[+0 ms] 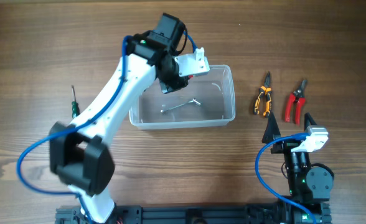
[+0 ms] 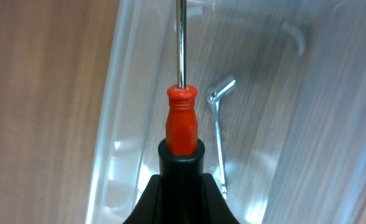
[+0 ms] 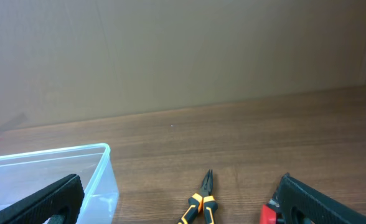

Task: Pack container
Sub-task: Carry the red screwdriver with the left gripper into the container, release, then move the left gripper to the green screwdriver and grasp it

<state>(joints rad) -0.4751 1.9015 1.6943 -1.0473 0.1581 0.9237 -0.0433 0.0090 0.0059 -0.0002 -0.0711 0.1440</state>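
Nearest, on the right, the right claw [image 1: 290,126] is spread wide and empty, just short of the orange-handled pliers [image 1: 263,99] and the red cutters [image 1: 296,101]. Farther in, mid-surface, lies the container [image 1: 230,93] with a small metal wrench [image 1: 182,104] on its floor. A green screwdriver [image 1: 73,103] lies well off to its left. Over the middle of the container's far side the left claw [image 2: 182,163] is clamped on a red-handled screwdriver [image 2: 182,121], whose shaft points into the bin beside the wrench.

The likely trouble is the long shaft. Lowered at this slant, its tip could catch the thin wall or rim and shove the light bin, or land across the wrench. Released too high, the round handle may bounce or roll.

The wood-grain surface [image 1: 33,37] is brown and matte. Beyond its far edge stands a plain tan wall [image 3: 183,50].
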